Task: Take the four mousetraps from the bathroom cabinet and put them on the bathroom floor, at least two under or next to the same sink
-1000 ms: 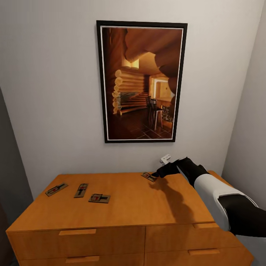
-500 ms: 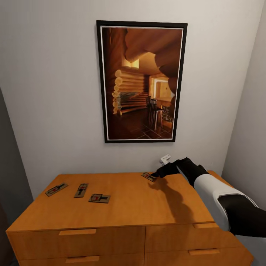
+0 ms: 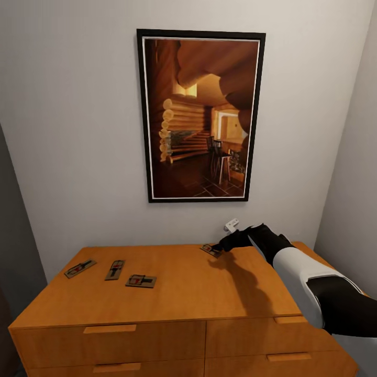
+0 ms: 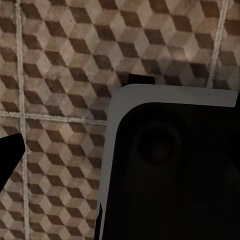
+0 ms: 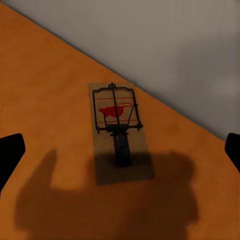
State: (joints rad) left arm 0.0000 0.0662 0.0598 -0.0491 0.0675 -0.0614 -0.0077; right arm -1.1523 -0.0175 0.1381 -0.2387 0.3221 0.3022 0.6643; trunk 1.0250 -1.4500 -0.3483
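Jaws, right gripper (image 5: 120,150): spread wide, holding nothing; in the right wrist view the two dark fingertips sit at opposite edges with one mousetrap lying between them on the wood.

Jaws, left gripper: state cannot be told. The left wrist view gives a dark rounded housing with a pale rim and one dark tip over the bathroom floor (image 4: 60,60), nothing gripped in sight.

Item 1, fourth mousetrap (image 3: 211,250): on the cabinet (image 3: 183,293) top, at about 1 o'clock from the top's centre, near the back edge and the wall; the right gripper hangs just above it, not touching as far as can be seen.

Items 2–4, three mousetraps (image 3: 114,270): loose row on the same top at about 9 o'clock, well apart from item 1, each lying flat at its own angle.

Progress, judged: early. All four traps rest on the cabinet; none is on the floor and no sink is in sight. First pick-up not yet made; four carries and placements remain.

Materials: traps are thin tan rectangular boards with dark wire frames and a red spot. Cabinet is smooth orange-brown wood, matte, with flat bar handles on its drawers. Floor tiles bear a brown, beige and white cube print with pale grout. Wall is plain grey; framed picture (image 3: 201,115) hangs at 12 o'clock.
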